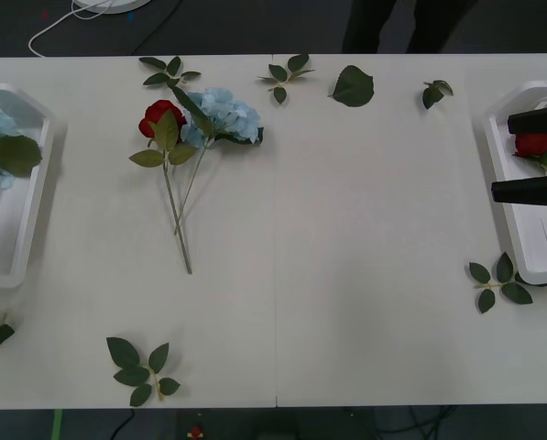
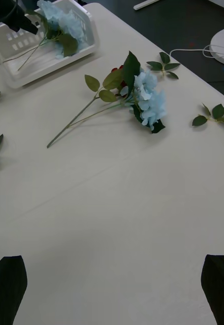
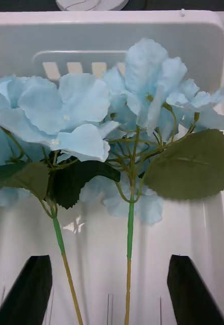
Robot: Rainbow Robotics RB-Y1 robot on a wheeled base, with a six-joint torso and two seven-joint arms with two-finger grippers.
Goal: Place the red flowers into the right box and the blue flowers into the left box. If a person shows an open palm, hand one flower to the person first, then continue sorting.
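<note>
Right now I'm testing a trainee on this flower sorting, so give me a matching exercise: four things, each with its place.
Things:
1. red rose with a blue flower
2. two blue flowers
3. red rose
4. right gripper

Places:
A. over the right box
B. in the left box
C. loose on the table
D. in the right box

Pairs: 1-C, 2-B, 3-D, 4-A

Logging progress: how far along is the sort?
Done: two blue flowers in the left box, one red in the right box. In hand: nothing; both end effectors open. Left: red and blue on the table.
</note>
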